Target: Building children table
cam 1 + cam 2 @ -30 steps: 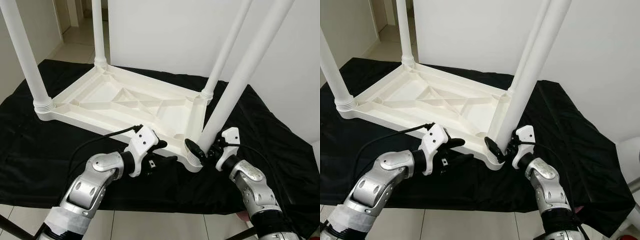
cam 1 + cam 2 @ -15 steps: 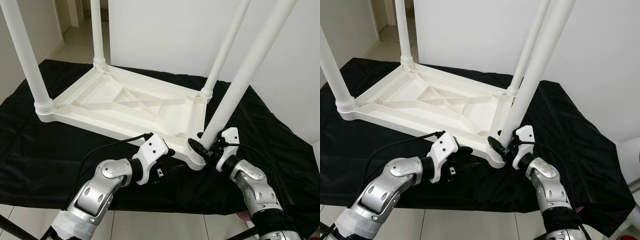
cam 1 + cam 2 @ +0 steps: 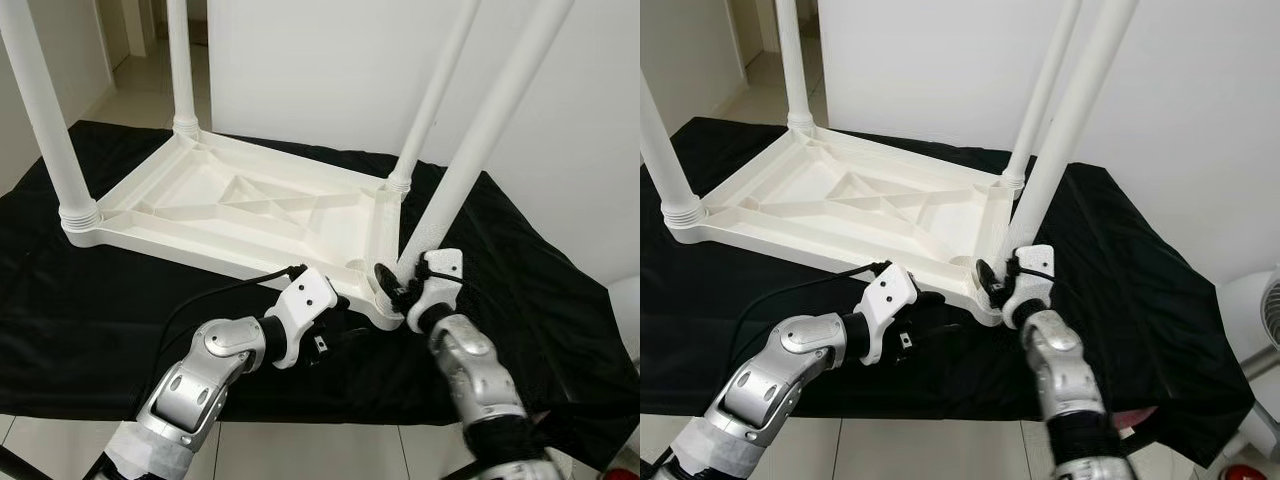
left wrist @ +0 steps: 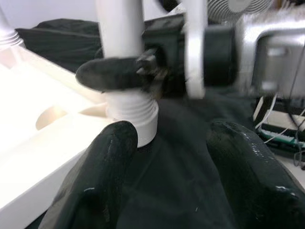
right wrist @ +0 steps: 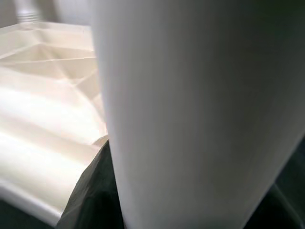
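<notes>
**Gripping the near leg at its socket**

Left eye view: the upturned white table (image 3: 240,210) lies mid-frame on a black cloth (image 3: 70,300). The right gripper (image 3: 392,287), lower centre-right, clamps its fingers around the near leg (image 3: 470,150).

Left wrist view: the left gripper (image 4: 171,176), fingers (image 4: 107,171) spread wide, holds nothing beside the table's corner.

Right wrist view: the leg looms close.

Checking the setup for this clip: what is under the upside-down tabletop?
A black cloth lies under the tabletop and spreads out on all sides. What the cloth covers is hidden; a tiled floor shows at its near edge.
</notes>
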